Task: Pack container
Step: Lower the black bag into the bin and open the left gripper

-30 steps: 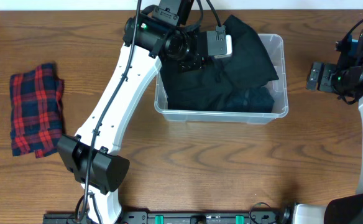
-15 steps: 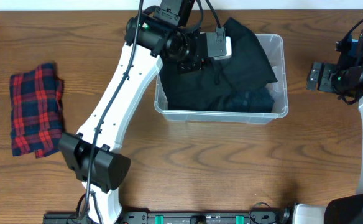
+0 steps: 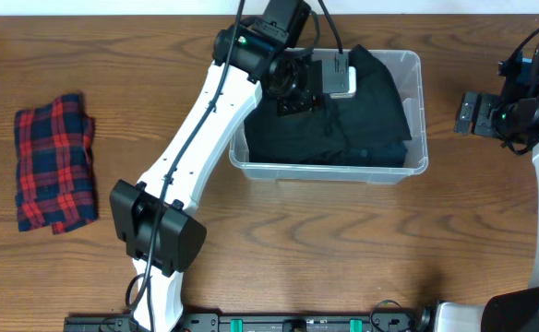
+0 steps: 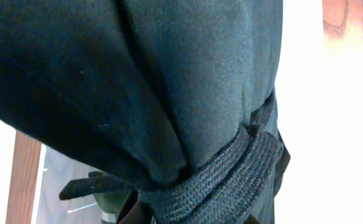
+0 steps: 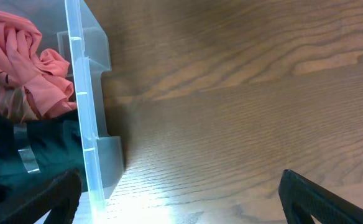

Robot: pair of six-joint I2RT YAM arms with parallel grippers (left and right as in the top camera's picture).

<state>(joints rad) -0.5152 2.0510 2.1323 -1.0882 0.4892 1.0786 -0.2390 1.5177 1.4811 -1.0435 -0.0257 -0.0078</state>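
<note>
A black knitted garment (image 3: 362, 111) is held inside the large clear rectangular plastic container (image 3: 329, 172), set right of centre on the wooden desk (image 3: 343, 249), by the left hand (image 3: 299, 92), which is narrowed and apparently pinched on the fabric. The right hand (image 5: 181, 202) is kept wide and empty beside the container. A release is judged due next, then another grasp in the container, not retrieval of the folded red-and-navy plaid cloth (image 3: 55, 161), well apart at left.

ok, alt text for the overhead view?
The left gripper holds a black garment down in the clear container. A folded red plaid cloth lies at the table's far left; the right gripper sits beyond the container's right end, jaws open.
</note>
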